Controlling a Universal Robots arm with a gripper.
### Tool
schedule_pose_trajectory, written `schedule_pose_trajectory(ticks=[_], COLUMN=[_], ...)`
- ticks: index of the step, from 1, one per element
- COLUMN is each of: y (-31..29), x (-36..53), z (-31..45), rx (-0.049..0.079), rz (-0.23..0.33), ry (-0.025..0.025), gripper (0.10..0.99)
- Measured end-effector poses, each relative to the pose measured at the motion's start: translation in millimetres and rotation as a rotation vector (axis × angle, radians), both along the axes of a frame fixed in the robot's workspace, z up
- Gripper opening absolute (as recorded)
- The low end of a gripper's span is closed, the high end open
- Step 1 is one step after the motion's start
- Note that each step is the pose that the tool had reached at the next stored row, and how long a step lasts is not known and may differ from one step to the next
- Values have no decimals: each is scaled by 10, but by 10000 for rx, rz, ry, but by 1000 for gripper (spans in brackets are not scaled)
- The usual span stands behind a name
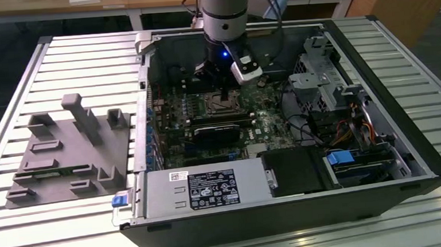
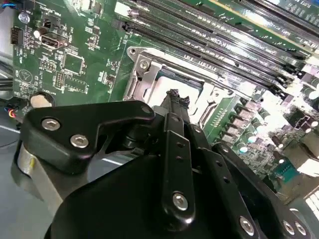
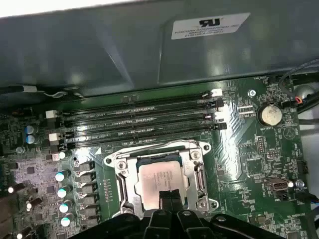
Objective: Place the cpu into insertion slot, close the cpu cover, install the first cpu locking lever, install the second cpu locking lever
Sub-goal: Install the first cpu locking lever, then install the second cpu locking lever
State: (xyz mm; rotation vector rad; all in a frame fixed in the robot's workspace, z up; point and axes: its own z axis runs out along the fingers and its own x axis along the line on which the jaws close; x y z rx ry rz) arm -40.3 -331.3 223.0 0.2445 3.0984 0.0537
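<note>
The cpu (image 3: 160,178) lies flat in the insertion slot (image 3: 117,160), its silvery top showing through the cut-out of the cpu cover (image 3: 199,175), which lies down over it. My gripper (image 3: 170,196) hangs just above the chip's edge, its two black fingers pressed together with nothing between them. In the second wrist view the fingertips (image 2: 173,94) point down at the cover (image 2: 149,79). In the exterior view the gripper (image 1: 223,92) stands over the socket (image 1: 221,104) inside the open computer case. I cannot tell how the locking levers stand.
Long black memory slots (image 3: 139,124) run beside the socket, with capacitors (image 3: 62,191) on another side. A black card (image 1: 217,132), a power supply (image 1: 201,190), drive cages (image 1: 333,88) and cables crowd the case. A grey fixture (image 1: 69,150) sits at the exterior view's left.
</note>
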Motion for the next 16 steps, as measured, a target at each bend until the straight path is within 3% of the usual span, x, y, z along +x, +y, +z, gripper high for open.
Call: schedule_pose_trajectory(ticks=[9, 16], y=[0, 0], x=[0, 0], z=[397, 436], rx=[0, 0], rz=[1, 0], ry=[-8, -10], gripper=[102, 102])
